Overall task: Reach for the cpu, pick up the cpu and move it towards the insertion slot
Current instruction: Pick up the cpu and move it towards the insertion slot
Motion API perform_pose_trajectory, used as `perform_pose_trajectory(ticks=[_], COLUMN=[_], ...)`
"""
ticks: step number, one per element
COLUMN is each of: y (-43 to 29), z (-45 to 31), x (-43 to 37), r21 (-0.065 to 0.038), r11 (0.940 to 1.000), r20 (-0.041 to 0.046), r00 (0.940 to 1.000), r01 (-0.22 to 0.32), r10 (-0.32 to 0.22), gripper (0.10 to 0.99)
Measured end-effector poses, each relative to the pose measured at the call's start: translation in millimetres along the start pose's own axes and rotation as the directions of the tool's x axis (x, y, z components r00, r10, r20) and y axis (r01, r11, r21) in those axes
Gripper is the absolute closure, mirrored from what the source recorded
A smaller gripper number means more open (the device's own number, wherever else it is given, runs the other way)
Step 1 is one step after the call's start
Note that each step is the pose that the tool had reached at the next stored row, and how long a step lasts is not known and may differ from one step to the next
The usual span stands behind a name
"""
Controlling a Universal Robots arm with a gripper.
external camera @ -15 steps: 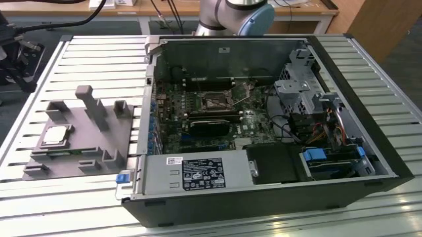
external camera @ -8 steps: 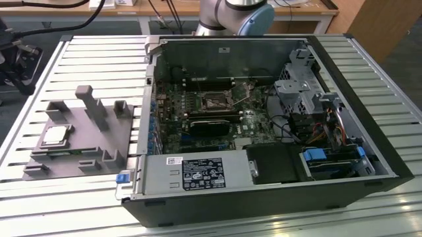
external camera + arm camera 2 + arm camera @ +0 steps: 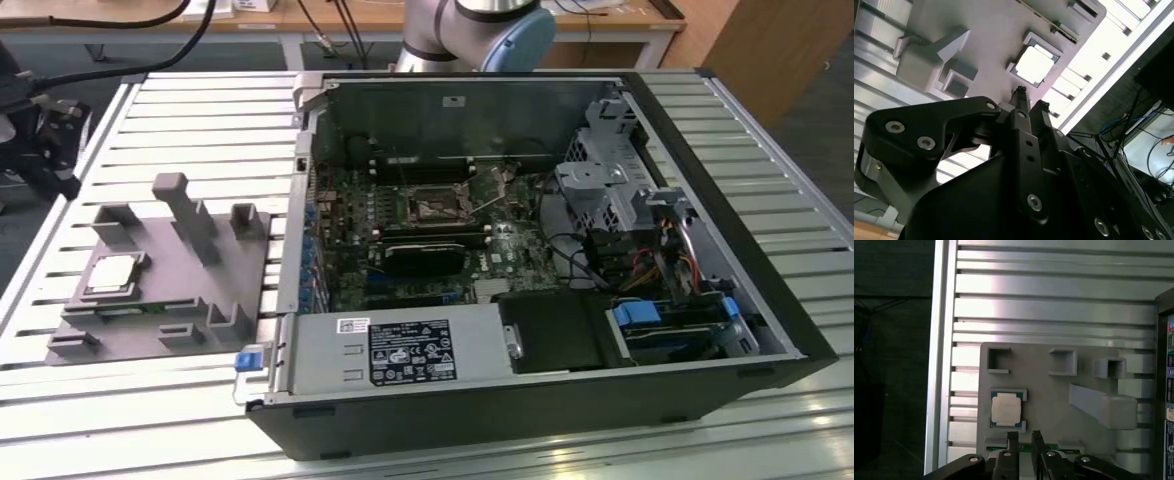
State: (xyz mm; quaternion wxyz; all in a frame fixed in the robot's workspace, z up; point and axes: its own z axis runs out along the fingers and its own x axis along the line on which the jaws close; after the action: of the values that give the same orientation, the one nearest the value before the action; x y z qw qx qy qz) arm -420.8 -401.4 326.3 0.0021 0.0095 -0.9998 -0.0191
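- The tool (image 3: 1024, 436) is seen released: its two thin fingers (image 3: 1012, 438) stand a narrow gap apart, and nothing is held between them.
- The cpu (image 3: 1006, 409) is found lying flat in a square pocket of the grey fixture (image 3: 1054, 400), just beyond the fingertips and not touched by them.
- In the second wrist view the tool (image 3: 1030, 98) is pointed towards the cpu (image 3: 1035, 65), whose bright metal top faces up.
- In the exterior view the cpu (image 3: 114, 275) is placed at the exterior view's left. The fixture (image 3: 200, 270) rests on the slatted bench (image 3: 200, 110) beside the open computer case (image 3: 534, 250).
- The socket (image 3: 437, 207) on the board inside the case is well apart from the cpu.
- The chip is judged light, thin and stiff. Its smooth top is likely slippery and its underside fragile.
- A hold on two opposite edges is judged best, on the sides left free by the pocket walls, with gentle pressure and the chip kept level.
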Motion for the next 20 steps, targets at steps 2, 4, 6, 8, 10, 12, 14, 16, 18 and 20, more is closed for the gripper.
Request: perform_pose_trajectory(ticks=[2,4,6,8,10,12,14,16,18,20], y=[-0.6,-1.3,-2.3,-3.4,-4.4,-5.5,-6.8,-7.6,-8.0,-8.2], z=[3.4,7.0,10.5,14.1,17.9,21.3,25.0,28.7,32.3,35.9], x=[0.1,0.3,0.7,1.5,2.5,4.1,5.9,7.1,8.1,8.8], r21=[0.000,0.000,0.000,0.000,-0.001,-0.001,-0.001,-0.001,-0.001,-0.001], r11=[1.0000,1.0000,1.0000,1.0000,1.0000,1.0000,1.0000,1.0000,1.0000,1.0000], r20=[-0.0003,-0.0002,-0.0003,-0.0003,-0.0003,-0.0005,-0.0004,-0.0002,-0.0003,-0.0003], r00=[1.0000,1.0000,1.0000,1.0000,1.0000,1.0000,1.0000,1.0000,1.0000,1.0000], r01=[0.000,0.000,0.001,0.002,0.003,0.003,0.003,0.003,0.003,0.003], r10=[0.000,0.000,-0.001,-0.002,-0.003,-0.003,-0.003,-0.003,-0.003,-0.003], gripper=[0.733,0.678,0.620,0.561,0.506,0.439,0.439,0.439,0.439,0.427])
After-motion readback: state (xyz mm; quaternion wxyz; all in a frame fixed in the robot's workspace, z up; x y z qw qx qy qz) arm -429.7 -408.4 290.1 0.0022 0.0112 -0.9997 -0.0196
